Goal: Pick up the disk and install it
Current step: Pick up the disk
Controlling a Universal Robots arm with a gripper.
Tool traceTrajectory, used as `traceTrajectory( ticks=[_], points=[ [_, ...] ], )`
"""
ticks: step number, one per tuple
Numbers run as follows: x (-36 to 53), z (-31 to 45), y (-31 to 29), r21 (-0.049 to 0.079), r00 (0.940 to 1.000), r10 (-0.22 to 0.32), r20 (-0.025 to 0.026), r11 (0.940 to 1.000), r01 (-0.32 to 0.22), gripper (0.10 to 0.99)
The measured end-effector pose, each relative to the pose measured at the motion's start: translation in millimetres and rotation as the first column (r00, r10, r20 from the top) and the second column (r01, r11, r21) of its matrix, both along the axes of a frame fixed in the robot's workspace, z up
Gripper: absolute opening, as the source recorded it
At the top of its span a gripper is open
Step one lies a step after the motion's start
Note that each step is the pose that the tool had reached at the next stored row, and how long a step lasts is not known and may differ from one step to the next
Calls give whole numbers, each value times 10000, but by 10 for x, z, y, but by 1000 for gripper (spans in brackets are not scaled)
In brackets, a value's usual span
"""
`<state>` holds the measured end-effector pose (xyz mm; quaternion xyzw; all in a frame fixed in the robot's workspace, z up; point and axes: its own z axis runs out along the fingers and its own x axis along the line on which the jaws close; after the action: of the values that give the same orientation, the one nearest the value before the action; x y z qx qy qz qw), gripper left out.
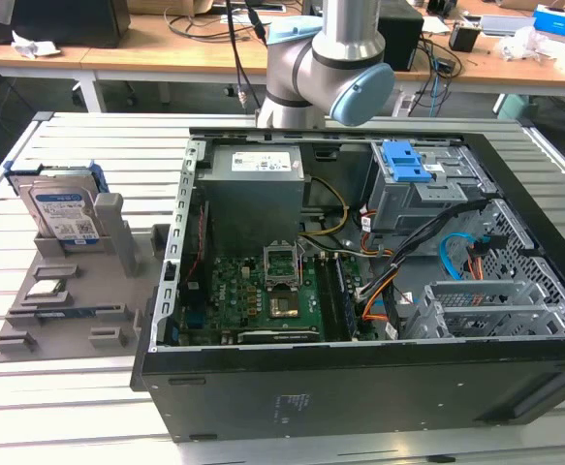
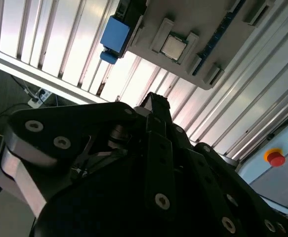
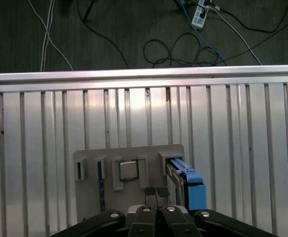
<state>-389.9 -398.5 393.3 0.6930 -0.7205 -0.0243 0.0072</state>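
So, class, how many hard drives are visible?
1: the disk stands upright in the grey holder, on the exterior view's left; the computer case may hide more.

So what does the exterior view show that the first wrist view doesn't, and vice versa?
The exterior view brings the open black computer case, its green motherboard and the grey robot arm. The first wrist view brings the black gripper, shut, plus a white power strip on the dark floor. Both show the grey plastic holder with the silver blue-railed disk standing in it and the small square silver chip.
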Motion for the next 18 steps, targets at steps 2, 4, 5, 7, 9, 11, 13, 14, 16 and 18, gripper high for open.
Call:
traceTrajectory(
  ticks=[2, 4, 5, 7, 9, 11, 13, 14, 16, 18],
  points=[
    [0, 0, 0, 0, 10000, 8, 0, 10000, -8, 169],
    [0, 0, 0, -1, 10000, 13, 0, 10000, -13, 294],
    [0, 0, 0, 0, 10000, 17, 1, 10000, -17, 294],
    [0, 0, 0, 0, 10000, 21, 0, 10000, -21, 416],
    [0, 0, 0, 0, 10000, 26, 0, 10000, -26, 541],
    [0, 0, 0, 0, 10000, 31, 0, 10000, -31, 541],
    [0, 0, 1, 0, 10000, 35, 0, 10000, -35, 541],
    [0, 0, 7, 0, 10000, 33, 1, 10000, -33, 541],
    [1, -1, 38, 1, 10000, 34, 1, 10000, -34, 541],
    [2, 0, 74, 0, 10000, 35, 1, 10000, -35, 541]
  ],
)
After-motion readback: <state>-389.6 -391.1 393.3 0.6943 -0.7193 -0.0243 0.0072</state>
